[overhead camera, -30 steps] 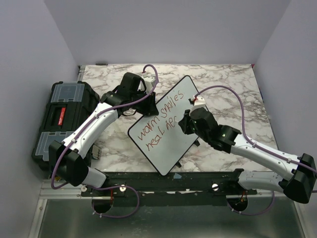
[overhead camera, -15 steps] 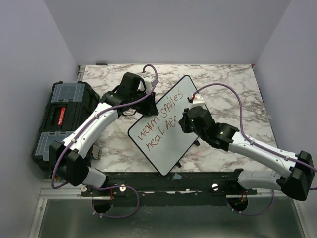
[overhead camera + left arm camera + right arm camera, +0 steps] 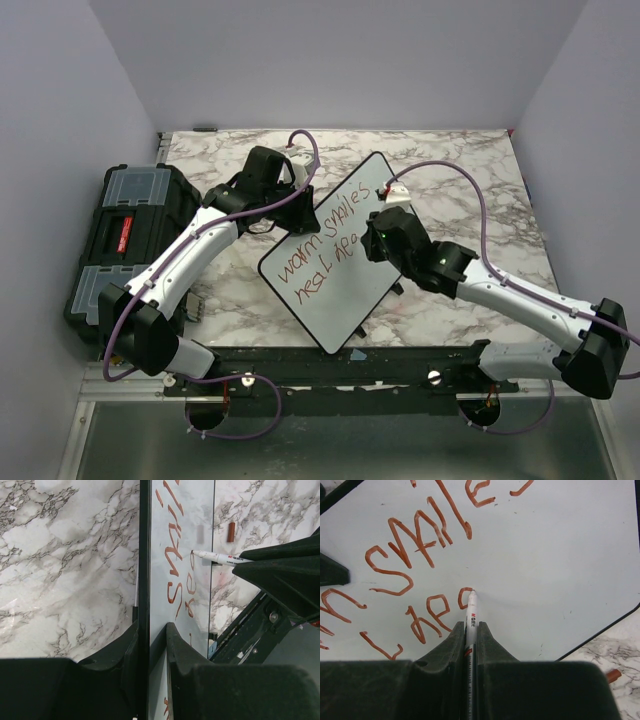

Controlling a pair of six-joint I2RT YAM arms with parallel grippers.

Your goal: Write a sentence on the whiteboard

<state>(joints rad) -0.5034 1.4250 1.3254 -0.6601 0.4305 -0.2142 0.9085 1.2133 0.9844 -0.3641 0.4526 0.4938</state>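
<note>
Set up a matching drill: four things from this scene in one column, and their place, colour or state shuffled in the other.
1 marker
2 whiteboard
3 toolbox
4 sentence

A black, far left
B edge pinched by left fingers
C red, two lines
D in right fingers, tip on whiteboard

Pairs: 1-D, 2-B, 3-A, 4-C

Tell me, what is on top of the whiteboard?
Red handwritten words in two lines, and a white marker whose tip touches the second line. The right tool covers the marker's back end.
</note>
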